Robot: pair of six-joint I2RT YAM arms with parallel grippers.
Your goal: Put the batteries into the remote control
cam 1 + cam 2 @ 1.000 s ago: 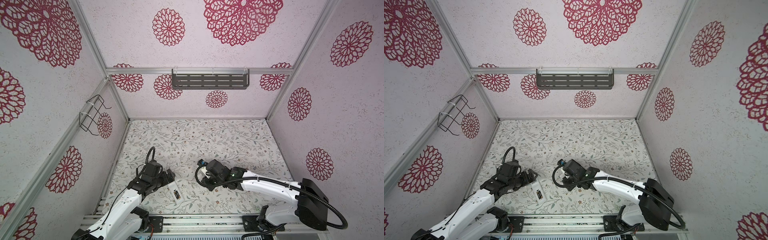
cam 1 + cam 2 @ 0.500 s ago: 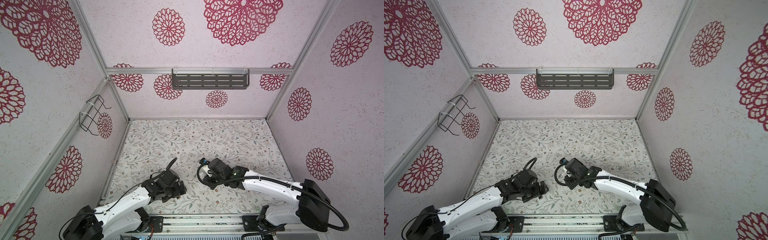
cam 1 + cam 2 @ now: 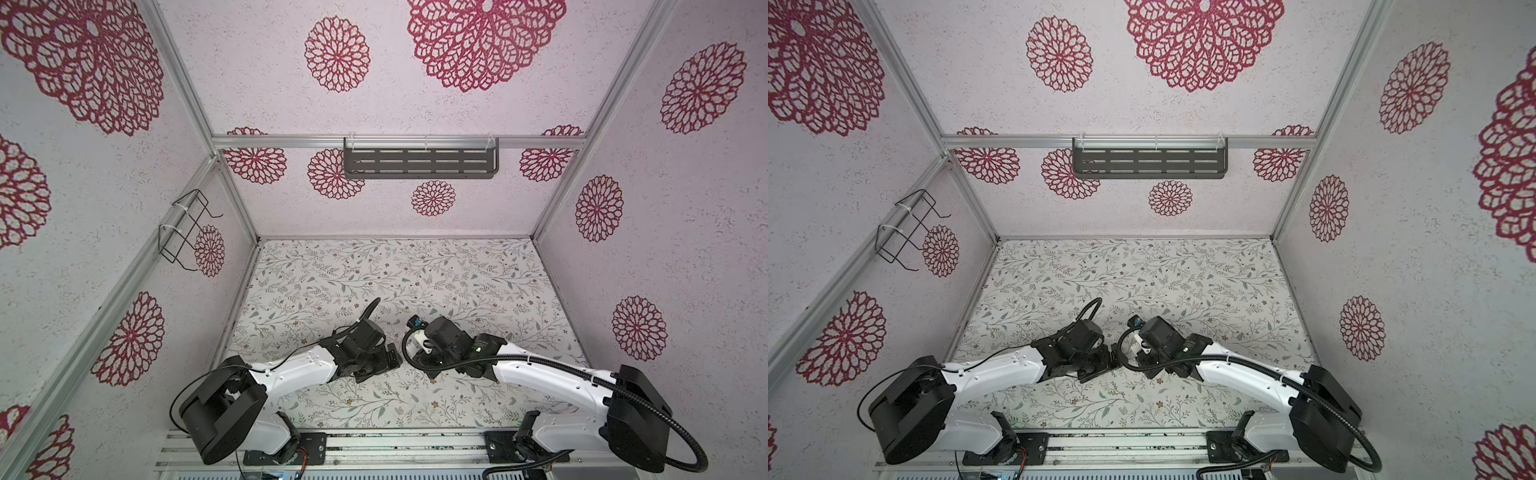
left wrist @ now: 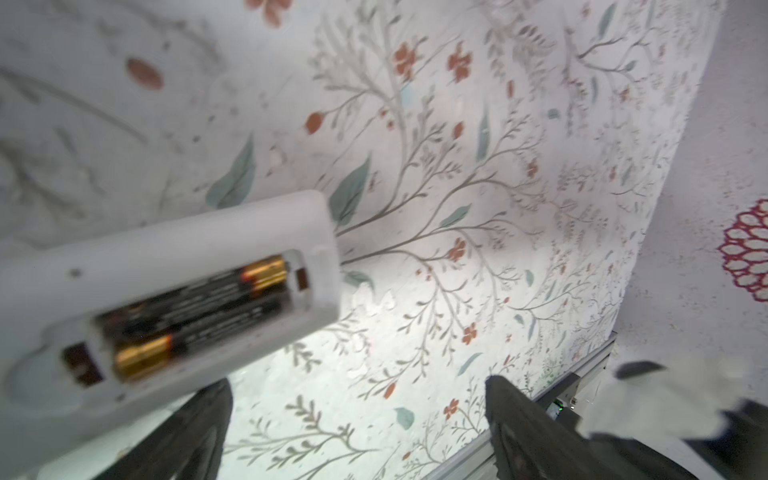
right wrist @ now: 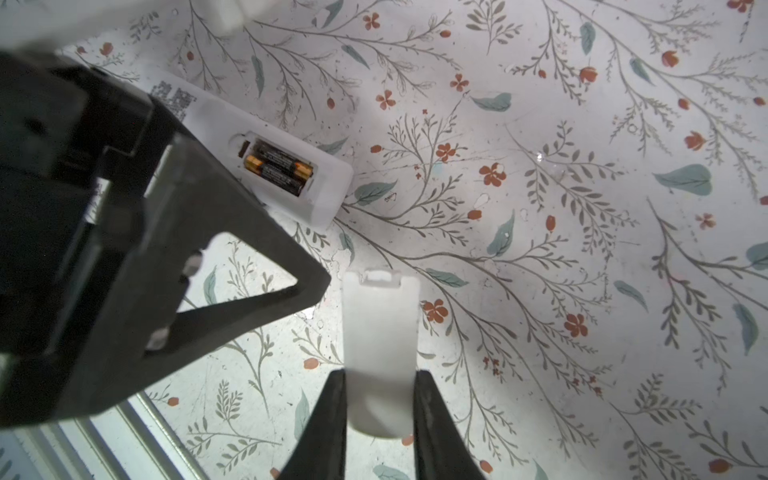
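floral mat (image 5: 540, 249), slim remote (image 5: 220, 124), plastic cover (image 5: 380, 332)

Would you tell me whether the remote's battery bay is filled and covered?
Filled, uncovered: both batteries lie in the open bay of the remote control; the right hand holds the white cover apart from it.

Both top views look down on the whole scene; 2 close wrist views share the remote control (image 4: 187, 241) (image 5: 210, 118).
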